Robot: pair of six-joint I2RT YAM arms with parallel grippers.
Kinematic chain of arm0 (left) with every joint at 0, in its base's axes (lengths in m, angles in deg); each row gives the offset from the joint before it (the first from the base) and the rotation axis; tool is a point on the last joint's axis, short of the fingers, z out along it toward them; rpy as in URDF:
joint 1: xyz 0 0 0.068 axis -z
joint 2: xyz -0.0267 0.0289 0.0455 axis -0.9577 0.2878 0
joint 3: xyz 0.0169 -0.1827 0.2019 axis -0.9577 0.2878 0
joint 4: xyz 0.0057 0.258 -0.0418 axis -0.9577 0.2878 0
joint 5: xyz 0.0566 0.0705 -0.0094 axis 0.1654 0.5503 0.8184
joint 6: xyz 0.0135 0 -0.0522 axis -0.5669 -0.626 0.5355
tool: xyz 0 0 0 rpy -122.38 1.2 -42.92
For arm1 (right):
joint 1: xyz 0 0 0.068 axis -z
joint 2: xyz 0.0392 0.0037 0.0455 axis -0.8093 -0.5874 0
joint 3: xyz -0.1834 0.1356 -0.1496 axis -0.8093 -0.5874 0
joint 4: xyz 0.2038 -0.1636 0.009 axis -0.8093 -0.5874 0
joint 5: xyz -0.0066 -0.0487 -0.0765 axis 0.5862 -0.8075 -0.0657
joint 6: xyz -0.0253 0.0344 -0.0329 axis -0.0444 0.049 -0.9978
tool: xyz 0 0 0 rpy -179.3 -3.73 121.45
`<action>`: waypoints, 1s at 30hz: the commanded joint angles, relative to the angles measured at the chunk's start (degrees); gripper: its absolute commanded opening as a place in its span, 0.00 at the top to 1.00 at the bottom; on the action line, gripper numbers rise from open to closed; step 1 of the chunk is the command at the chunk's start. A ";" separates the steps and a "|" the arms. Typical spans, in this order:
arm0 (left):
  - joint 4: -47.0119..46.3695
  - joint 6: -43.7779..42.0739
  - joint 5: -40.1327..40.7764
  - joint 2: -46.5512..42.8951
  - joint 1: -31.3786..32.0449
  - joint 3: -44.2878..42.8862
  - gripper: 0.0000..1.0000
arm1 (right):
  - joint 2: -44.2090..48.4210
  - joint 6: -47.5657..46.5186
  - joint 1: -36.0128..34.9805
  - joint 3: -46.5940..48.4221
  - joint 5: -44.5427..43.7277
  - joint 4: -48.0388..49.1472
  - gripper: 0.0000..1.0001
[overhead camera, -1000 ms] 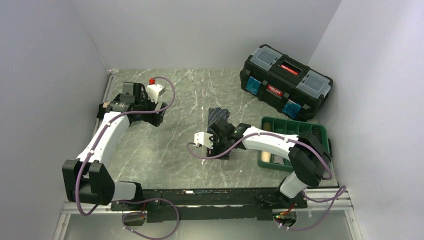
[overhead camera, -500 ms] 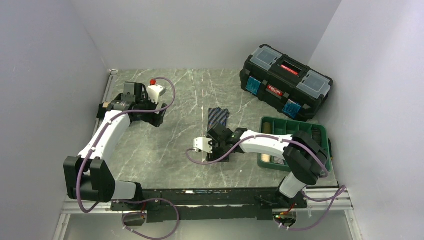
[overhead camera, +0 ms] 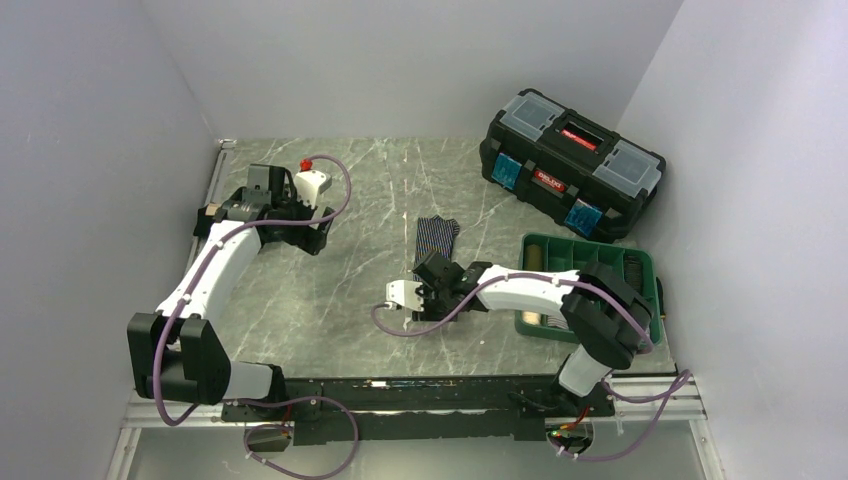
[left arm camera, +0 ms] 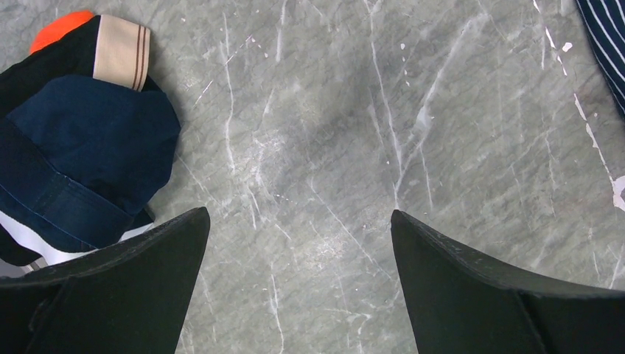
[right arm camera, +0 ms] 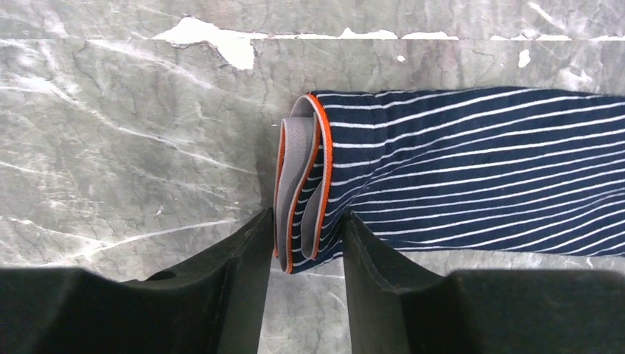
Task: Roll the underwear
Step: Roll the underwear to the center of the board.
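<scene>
The navy white-striped underwear [right arm camera: 457,169] lies flat as a long strip on the marble table [overhead camera: 350,290], its grey, orange-edged waistband end [right arm camera: 298,192] folded over on itself. My right gripper [right arm camera: 306,221] is closing on that folded end, its fingers on either side. From above, the strip [overhead camera: 436,233] runs away from the right gripper [overhead camera: 432,298]. My left gripper [left arm camera: 296,214] hangs open over bare table at the far left [overhead camera: 312,228]. Beside it lies a pile of a dark navy underwear [left arm camera: 88,140] and a black one with a tan band [left arm camera: 121,51].
A black toolbox with a red latch [overhead camera: 570,165] stands at the back right. A green compartment tray [overhead camera: 640,262] with rolled items sits by the right arm. Grey walls close in the left, back and right sides.
My right gripper has come down at the near end of the striped strip and its fingers have narrowed onto the folded waistband. The left arm has not moved.
</scene>
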 commanded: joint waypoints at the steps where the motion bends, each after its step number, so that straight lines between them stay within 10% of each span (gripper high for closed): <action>1: -0.46 -1.05 -0.54 0.30 -0.43 -0.66 0.01 | -1.73 -0.63 -0.21 -1.64 -0.73 -0.16 0.63; 13: -2.80 -3.59 -6.33 -1.54 -1.39 2.91 0.01 | -0.21 -1.15 0.22 3.45 8.33 -8.68 0.99; 30: -11.70 -15.26 -27.14 -18.21 2.17 21.08 0.01 | -25.16 -13.83 21.41 33.12 51.17 -46.48 1.00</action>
